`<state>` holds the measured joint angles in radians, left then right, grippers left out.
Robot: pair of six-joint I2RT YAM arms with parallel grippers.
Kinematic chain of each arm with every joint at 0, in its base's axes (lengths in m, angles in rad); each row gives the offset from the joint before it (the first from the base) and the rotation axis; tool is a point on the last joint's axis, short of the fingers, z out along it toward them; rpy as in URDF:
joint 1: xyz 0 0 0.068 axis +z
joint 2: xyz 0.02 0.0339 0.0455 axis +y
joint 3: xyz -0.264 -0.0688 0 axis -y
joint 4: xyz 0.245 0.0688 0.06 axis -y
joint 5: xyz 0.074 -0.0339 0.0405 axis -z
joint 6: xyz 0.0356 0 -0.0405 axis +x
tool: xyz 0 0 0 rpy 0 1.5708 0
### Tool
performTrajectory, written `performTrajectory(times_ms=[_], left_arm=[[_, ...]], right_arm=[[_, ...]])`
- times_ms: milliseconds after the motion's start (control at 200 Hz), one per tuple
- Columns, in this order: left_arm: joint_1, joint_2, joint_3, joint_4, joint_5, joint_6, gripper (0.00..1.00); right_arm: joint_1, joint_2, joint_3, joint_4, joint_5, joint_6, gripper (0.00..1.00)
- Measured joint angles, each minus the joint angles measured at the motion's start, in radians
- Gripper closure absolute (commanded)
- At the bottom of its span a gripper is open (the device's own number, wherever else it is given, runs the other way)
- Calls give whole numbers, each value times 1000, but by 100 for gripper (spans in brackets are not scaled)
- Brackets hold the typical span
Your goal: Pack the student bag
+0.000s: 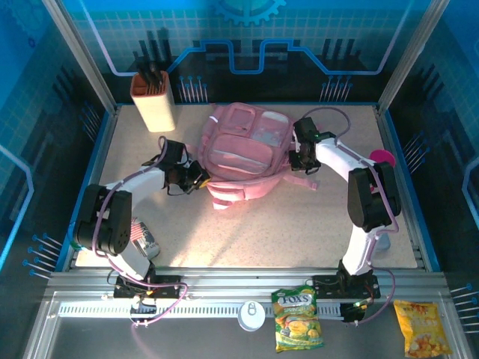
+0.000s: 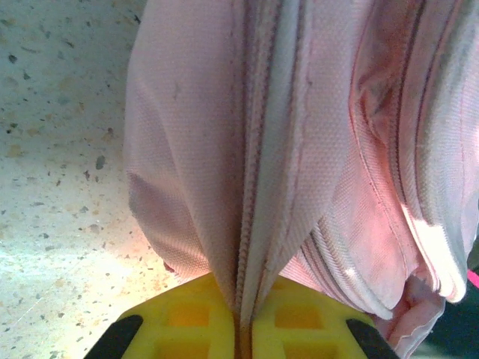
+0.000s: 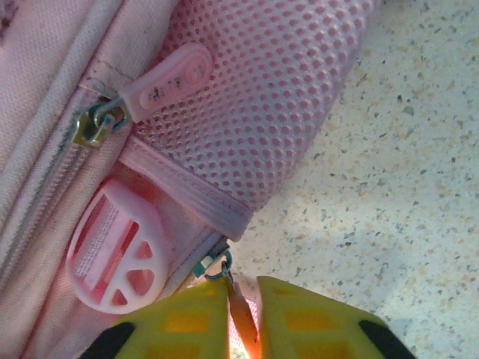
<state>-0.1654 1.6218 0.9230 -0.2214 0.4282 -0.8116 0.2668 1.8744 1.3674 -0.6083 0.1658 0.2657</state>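
Student bag [image 1: 243,153] lies front-up mid-table [image 1: 314,232]. Left gripper [image 2: 243,329] is clamped on its zip-seam fold. Right gripper [image 3: 243,288] straddles a zip pull [image 3: 239,314] with a narrow gap; grip unclear. Likely step: unzipping. Next: pinch the pull firmly and draw it along the track.

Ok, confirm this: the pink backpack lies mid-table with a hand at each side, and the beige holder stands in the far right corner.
One thing is wrong: the beige holder stands in the far left corner, not the far right, as the top view shows. The pink backpack does lie mid-table, the left hand at one side, the right hand at the other.
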Motion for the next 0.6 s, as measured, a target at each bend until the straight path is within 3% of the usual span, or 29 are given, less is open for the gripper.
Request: performTrajectory(times_ms=[165,360,410,485,600], left_arm=[[-4,-21,-13,-20,-4,10,100],[-83,-51,-34,-48,-57,6,95],[-121,-66,-40,-61,-81,2,89],[-174,-89,-42,-86,-113,3,68],[-236,-122,-37,-157,-135,23,55]], right_arm=[[1,-50,-33,15,-41,35,59],[38,-312,-194,70,-175,146,48],[50,-370,-234,92,-215,188,47],[60,-425,-293,135,-270,261,46],[60,-448,-389,214,-346,375,47]])
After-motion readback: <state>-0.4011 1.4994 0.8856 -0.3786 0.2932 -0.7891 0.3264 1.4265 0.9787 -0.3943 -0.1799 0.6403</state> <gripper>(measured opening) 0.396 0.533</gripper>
